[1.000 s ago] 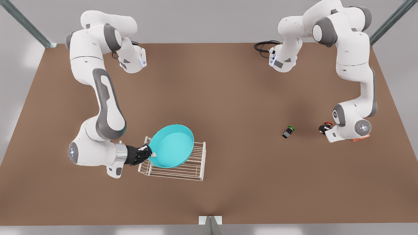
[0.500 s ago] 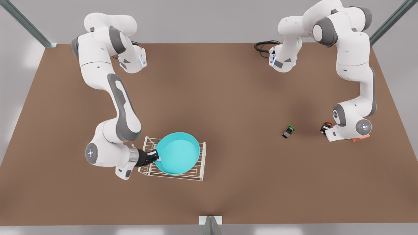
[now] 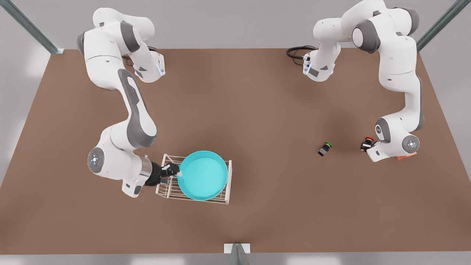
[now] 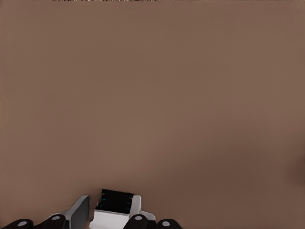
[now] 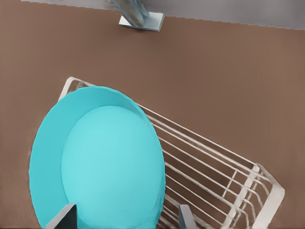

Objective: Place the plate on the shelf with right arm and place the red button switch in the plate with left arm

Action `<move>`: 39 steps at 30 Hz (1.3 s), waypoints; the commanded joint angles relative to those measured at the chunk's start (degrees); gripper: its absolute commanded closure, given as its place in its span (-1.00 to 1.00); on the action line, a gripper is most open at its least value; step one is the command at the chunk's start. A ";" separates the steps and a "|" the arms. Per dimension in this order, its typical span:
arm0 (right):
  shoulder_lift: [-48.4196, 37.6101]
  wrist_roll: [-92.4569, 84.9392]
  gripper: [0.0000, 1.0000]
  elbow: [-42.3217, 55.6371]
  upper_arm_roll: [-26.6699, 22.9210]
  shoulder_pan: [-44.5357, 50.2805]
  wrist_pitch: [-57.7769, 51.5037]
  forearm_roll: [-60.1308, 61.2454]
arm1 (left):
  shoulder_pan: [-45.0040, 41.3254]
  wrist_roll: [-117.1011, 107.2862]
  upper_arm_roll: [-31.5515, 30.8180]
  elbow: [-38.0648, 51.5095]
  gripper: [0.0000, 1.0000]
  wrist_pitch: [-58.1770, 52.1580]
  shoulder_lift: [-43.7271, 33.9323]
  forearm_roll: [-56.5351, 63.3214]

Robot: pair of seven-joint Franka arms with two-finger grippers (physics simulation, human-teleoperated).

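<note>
**Plate down on the rack, right pincer let go.**

Over the last second the round turquoise plate (image 3: 204, 176) went from steeply tilted over the white wire shelf (image 3: 227, 182) to lying flat on its bars. The right gripper (image 3: 173, 171) stood at the plate's rim on the front view's left. In the right wrist view its fingers (image 5: 62, 217) were spread wide either side of the rim, released, so the first placement looked done. The left gripper (image 3: 369, 146) sat low over the small black red-capped button switch (image 3: 368, 140), well apart from the plate. Its wrist hid the contact, so I cannot tell whether it was gripping. The switch's body and the orange-pink cube (image 3: 404, 157) were largely covered.
</note>
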 commanded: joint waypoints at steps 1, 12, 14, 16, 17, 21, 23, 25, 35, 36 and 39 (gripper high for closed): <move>-4.04 3.63 -1.00 0.00 -0.71 -1.07 -14.42 -10.05 | -0.05 -6.88 0.00 0.07 -0.13 0.83 -0.01 0.08; -26.28 3.19 -1.00 -13.44 -8.97 -7.84 -26.74 -20.08 | -0.22 -2.31 0.00 0.07 -0.13 0.39 -0.01 0.08; -26.10 3.28 -1.00 -14.23 -9.14 -7.84 -26.73 -20.17 | -0.22 0.68 0.00 0.07 -0.13 0.21 -0.01 0.17; -26.01 3.28 -1.00 -14.50 -9.14 -7.84 -26.73 -20.34 | -0.22 2.88 0.00 0.07 -0.13 0.30 0.16 0.25; -26.01 3.28 -1.00 -14.50 -9.14 -7.84 -26.73 -20.34 | -0.22 4.37 0.00 0.07 -0.13 0.30 0.25 0.25; -25.93 3.19 -1.00 -14.50 -9.14 -7.84 -26.73 -20.25 | -0.22 7.45 0.00 0.07 -0.13 0.30 0.51 0.25; -25.93 3.19 -1.00 -14.41 -9.14 -7.84 -26.73 -20.34 | -0.22 7.45 0.00 0.07 -0.13 0.30 0.69 0.17; -25.93 3.02 -1.00 -14.41 -9.23 -7.84 -26.73 -20.25 | -0.22 7.36 0.00 0.07 -0.07 0.39 0.69 0.17; -25.49 2.31 -1.00 -14.41 -9.76 -7.84 -26.38 -19.90 | -0.13 7.36 0.00 0.51 0.04 0.39 1.48 0.17; -25.49 2.23 -1.00 -14.41 -9.76 -7.84 -26.38 -19.64 | -0.13 7.27 0.00 0.51 0.12 0.39 1.39 0.17; -25.49 2.23 -1.00 -14.41 -10.20 -7.84 -26.38 -19.38 | -0.22 7.18 0.00 0.51 0.16 0.39 1.39 0.08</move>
